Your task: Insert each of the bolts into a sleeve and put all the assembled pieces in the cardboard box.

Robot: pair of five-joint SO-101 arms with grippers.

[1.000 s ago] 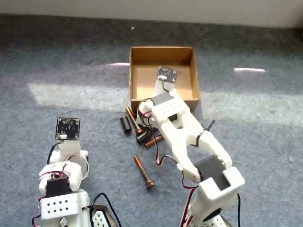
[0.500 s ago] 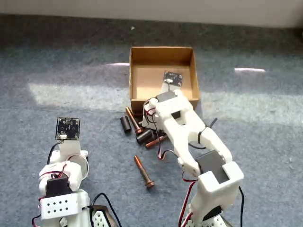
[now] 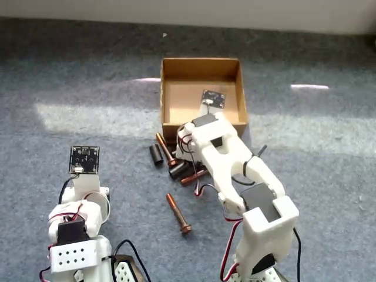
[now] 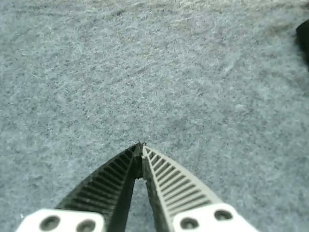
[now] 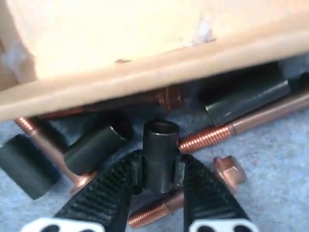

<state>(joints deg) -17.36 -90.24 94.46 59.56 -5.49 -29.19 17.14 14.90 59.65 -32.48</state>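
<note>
Fingers (image 4: 120, 179) of the left gripper (image 4: 141, 149) are pressed tip to tip with nothing between them. They hang over bare grey carpet (image 4: 145, 72) near the front left corner of the table (image 3: 59, 70).

Toward the middle, a lone bolt (image 3: 177, 212) lies on the carpet, well apart from the other parts and nearer the front edge. Beyond it stands the cardboard box (image 3: 170, 70), open-topped, midway along the table and toward the far edge.

A cluster of parts lies just before the box's near wall. At its left a black sleeve (image 3: 155, 154) lies on its side, and a slanted bolt (image 3: 166, 149) is just beside it. Next come a second sleeve (image 3: 178, 170) and a short bolt (image 3: 191, 176), partly hidden under the right arm (image 3: 235, 170). This arm extends from the front right corner to the box's near wall.

The right gripper (image 5: 158, 169) is clamped on a held sleeve (image 5: 161, 140), one finger on each side, with the sleeve's open end pointing past the fingertips toward the box wall. In the right wrist view a loose sleeve (image 5: 96, 142) lies just beside the held one. A long bolt (image 5: 231, 126) has its threaded end close to it, and a hex head (image 5: 229, 171) sits near one finger.
</note>
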